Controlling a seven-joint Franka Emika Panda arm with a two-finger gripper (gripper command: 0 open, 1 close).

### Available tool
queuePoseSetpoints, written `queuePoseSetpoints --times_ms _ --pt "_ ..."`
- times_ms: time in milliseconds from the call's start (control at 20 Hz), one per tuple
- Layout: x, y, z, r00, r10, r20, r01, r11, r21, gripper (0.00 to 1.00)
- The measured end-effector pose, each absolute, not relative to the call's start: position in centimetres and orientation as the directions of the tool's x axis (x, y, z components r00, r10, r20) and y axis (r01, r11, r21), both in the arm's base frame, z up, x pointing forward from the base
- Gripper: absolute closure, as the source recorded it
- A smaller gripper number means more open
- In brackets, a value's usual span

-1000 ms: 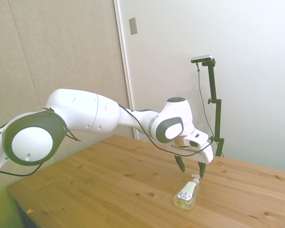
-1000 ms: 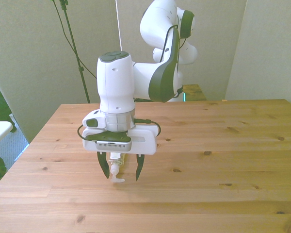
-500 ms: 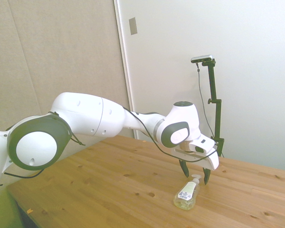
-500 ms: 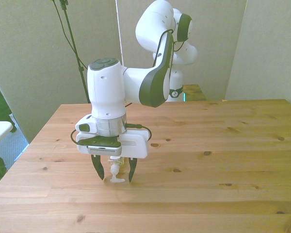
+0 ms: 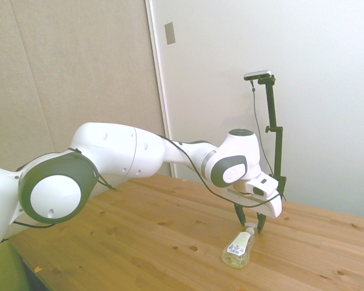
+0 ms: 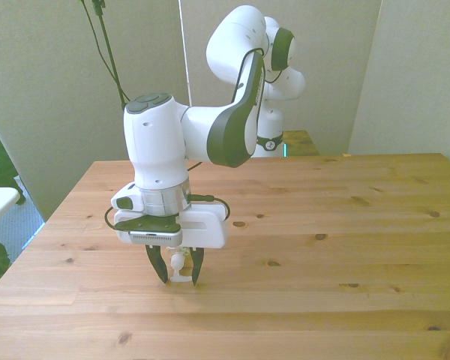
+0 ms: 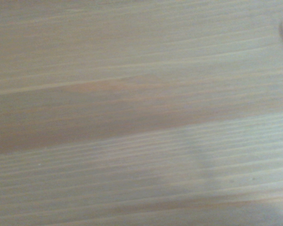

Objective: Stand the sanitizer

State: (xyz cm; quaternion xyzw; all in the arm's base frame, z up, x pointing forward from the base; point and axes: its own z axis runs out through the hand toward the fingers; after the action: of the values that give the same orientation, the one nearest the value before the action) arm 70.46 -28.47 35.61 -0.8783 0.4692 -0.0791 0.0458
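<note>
The sanitizer (image 5: 238,248) lies on its side on the wooden table (image 5: 139,236), not standing yet. Its white pump top (image 6: 179,265) sits right between the fingers of the gripper (image 6: 176,271); the rest of the bottle stretches away below and to one side of the gripper in the side view. In the front view the bottle body is hidden behind the gripper, so only the pump shows.

The gripper points down, w/ its two dark fingers a little apart, one on each side of the pump neck. Looks like they are just beside the pump, but I can't tell if they touch it. I'd say it's not squeezed yet.

The wrist view shows only blurry wood, no bottle.

How far along: I think it's early-to-mid. The arm is lined up at the pump end, so the reach part looks done. Left to do, as I judge it: pinch the pump, lift & tip the bottle up so its flat bottom sits on the table, then let go. The bottle is small & round, so it may roll or slip when pinched.
</note>
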Motion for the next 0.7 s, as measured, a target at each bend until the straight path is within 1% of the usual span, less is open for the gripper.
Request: queuePoseSetpoints --times_ms 350,700 --pt "70.59 -27.83 35.59 0.575 -0.815 0.073 -0.801 -0.579 -0.153 1.00" --pt "70.54 -28.05 35.62 0.571 -0.819 0.057 -0.802 -0.571 -0.175 1.00"
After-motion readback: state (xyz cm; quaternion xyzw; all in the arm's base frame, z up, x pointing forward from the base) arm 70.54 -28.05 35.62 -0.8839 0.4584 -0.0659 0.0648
